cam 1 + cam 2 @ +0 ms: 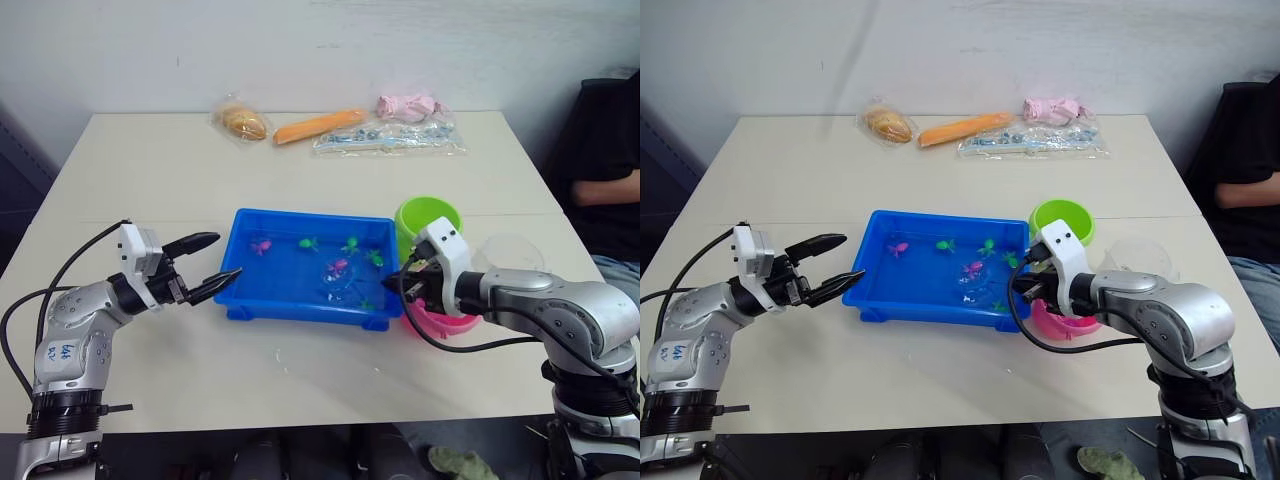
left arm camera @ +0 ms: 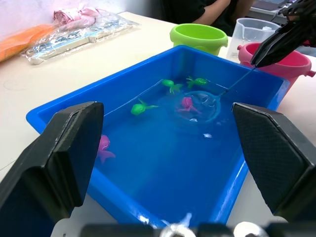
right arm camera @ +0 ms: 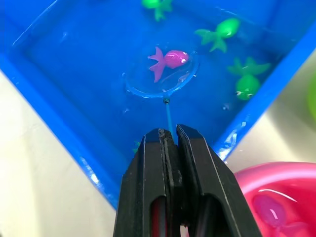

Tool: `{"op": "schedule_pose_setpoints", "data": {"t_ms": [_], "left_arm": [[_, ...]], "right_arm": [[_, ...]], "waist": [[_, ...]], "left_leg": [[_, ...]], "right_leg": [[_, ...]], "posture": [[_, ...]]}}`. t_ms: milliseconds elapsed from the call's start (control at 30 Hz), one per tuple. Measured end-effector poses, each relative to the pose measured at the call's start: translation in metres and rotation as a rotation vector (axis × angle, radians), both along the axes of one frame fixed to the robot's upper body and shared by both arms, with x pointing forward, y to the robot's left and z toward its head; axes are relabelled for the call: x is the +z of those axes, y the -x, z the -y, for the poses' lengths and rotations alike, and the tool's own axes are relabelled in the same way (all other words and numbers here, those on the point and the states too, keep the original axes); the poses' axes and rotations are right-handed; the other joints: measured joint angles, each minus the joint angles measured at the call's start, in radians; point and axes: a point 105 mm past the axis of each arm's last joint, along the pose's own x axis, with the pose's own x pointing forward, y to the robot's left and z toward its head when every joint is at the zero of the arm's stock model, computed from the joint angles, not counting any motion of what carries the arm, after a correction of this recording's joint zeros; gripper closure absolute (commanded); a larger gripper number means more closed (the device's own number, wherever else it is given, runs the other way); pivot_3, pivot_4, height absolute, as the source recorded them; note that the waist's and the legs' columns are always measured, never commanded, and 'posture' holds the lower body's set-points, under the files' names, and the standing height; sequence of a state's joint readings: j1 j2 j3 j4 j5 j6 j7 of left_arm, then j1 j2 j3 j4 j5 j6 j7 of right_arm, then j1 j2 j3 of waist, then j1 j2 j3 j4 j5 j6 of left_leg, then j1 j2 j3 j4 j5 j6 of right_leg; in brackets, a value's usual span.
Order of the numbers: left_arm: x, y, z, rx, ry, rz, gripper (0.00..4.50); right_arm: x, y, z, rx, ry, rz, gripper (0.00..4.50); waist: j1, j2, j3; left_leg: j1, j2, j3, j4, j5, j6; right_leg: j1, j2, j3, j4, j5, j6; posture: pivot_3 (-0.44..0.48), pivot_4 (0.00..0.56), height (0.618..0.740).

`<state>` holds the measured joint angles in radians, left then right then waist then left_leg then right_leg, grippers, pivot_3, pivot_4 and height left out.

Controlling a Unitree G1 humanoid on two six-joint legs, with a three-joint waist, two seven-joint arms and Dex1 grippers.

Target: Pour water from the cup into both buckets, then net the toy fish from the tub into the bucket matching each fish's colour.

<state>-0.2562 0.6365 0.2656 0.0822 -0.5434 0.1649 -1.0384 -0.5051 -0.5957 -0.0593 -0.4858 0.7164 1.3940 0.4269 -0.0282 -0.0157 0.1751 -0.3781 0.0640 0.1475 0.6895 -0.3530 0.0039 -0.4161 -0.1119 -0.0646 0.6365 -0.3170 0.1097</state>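
The blue tub (image 1: 300, 308) holds water and several toy fish, pink and green. My right gripper (image 3: 170, 132) is shut on the thin handle of the net (image 3: 160, 74) at the tub's right end. The hoop lies in the water with a pink fish (image 3: 170, 59) inside its rim. Green fish (image 3: 219, 32) float just beyond it. The pink bucket (image 1: 445, 322) sits under my right wrist, with a pink shape in its water. The green bucket (image 1: 428, 215) stands behind it. The clear cup (image 1: 515, 252) is to its right. My left gripper (image 1: 228, 255) is open beside the tub's left wall.
Along the table's far side lie a bagged bread roll (image 1: 242, 122), an orange carrot toy (image 1: 320, 126), a pink item (image 1: 408, 105) and a clear bag (image 1: 390, 138). A person in black (image 1: 605, 150) sits at the right edge.
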Motion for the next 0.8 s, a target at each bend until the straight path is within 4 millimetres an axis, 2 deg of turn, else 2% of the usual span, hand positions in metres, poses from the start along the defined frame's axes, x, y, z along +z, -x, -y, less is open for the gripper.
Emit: {"op": "schedule_pose_setpoints", "data": {"t_ms": [300,500,800], "left_arm": [[-0.001,0.002,0.001,-0.029,-0.008,-0.005,0.03],[0.005,0.001,0.005,-0.086,-0.029,0.008,0.03],[0.024,0.007,0.033,-0.311,-0.079,-0.001,0.03]], "right_arm": [[0.013,0.018,-0.001,0.101,-0.034,0.062,4.50],[0.025,0.026,0.009,0.111,-0.081,0.150,4.50],[0.042,0.053,0.032,0.123,-0.125,0.310,4.50]], "waist": [[0.001,0.000,0.000],[0.003,0.000,0.000],[0.005,0.000,0.000]], "left_leg": [[0.000,0.000,0.000,-0.001,0.000,0.000],[0.000,-0.001,0.000,-0.001,0.000,0.000],[0.001,-0.004,-0.001,-0.002,0.000,0.000]], "right_leg": [[0.000,0.000,0.000,-0.001,0.000,0.000],[0.000,0.000,0.000,-0.002,0.000,0.000],[0.003,0.002,-0.001,-0.008,0.001,0.002]], "posture": [[0.000,0.150,0.740],[0.000,0.150,0.740],[0.000,0.150,0.740]]}}
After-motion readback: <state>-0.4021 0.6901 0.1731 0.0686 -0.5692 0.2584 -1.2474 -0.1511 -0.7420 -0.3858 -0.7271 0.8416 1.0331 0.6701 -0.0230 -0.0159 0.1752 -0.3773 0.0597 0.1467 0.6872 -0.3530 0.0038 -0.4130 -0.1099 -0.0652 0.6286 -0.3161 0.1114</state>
